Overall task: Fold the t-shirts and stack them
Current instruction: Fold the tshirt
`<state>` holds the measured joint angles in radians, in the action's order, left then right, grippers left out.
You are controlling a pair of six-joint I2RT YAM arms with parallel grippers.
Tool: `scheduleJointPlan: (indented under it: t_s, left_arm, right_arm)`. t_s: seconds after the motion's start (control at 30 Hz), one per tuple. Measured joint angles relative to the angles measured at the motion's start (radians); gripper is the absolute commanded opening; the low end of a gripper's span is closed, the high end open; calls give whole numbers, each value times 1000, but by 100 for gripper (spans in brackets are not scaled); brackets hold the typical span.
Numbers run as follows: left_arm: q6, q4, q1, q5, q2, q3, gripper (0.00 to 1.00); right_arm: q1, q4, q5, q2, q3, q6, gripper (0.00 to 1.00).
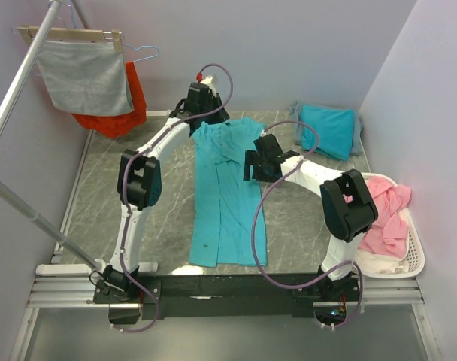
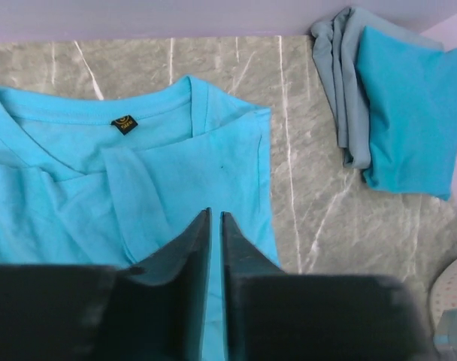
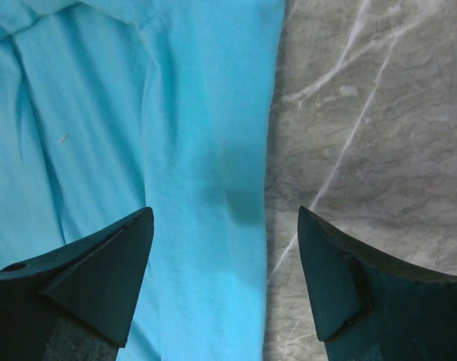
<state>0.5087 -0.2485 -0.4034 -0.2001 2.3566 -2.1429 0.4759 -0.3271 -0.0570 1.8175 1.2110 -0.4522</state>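
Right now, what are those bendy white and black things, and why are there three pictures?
They are two robot arms bolted to a table. One picture looks down from above. The other two come from little cameras on each arm's wrist.

On the table lies a long turquoise shirt, folded narrow. A folded pile sits in the far corner, and a basket of pink and white clothes stands on the right. A grey cloth and an orange one hang at the back.

The left gripper is shut, above the shirt near its collar. The right gripper is open over the shirt's edge. Neither visibly holds anything.
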Motion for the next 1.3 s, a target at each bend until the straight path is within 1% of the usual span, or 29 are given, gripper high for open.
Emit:
scheduleJointPlan:
  t_s: [0.1,0.13,0.17,0.23,0.43,0.57,0.67,0.7,0.87,0.9,0.97,1.13,1.23,1.27,1.3]
  left_arm:
    - [0,8,0,-4,-18,34,32]
    - [1,13,0,-5,-18,43,32]
    - [1,11,0,-5,-17,61,32]
    - [1,2,0,-8,-8,81,26]
    - [2,-4,0,-12,42,129,26]
    - [2,-13,0,-11,45,162,25]
    - [1,-11,0,-6,45,164,26]
    - [1,-11,0,-3,45,165,29]
    - [0,-14,0,13,45,183,34]
    - [0,-18,-1,16,45,188,33]
    - [0,-23,-2,23,45,195,25]
    - [0,-1,-3,32,43,241,24]
    - [0,-4,-4,33,42,239,10]
    - [-1,-5,-4,33,42,239,1]
    - [-2,-6,-4,32,42,239,1]
  right_arm:
    - [0,5,2,-3,-16,-3,84]
    - [0,5,2,-3,-21,-3,84]
    - [1,4,2,-3,-24,-4,84]
    - [2,3,2,-3,-28,-4,84]
    - [4,5,2,-3,-28,-4,84]
    - [4,5,2,-3,-28,-4,84]
    - [4,6,3,-3,-32,-4,84]
    - [4,6,3,-3,-35,-4,84]
    - [5,6,6,-3,-41,-4,84]
    - [5,6,6,-3,-41,-4,84]
    - [4,5,7,-3,-41,-4,84]
    - [4,6,16,-3,-41,-4,84]
    - [4,6,17,-3,-41,-4,84]
    - [4,6,17,-3,-41,-4,84]
    - [4,6,17,-3,-41,-4,84]
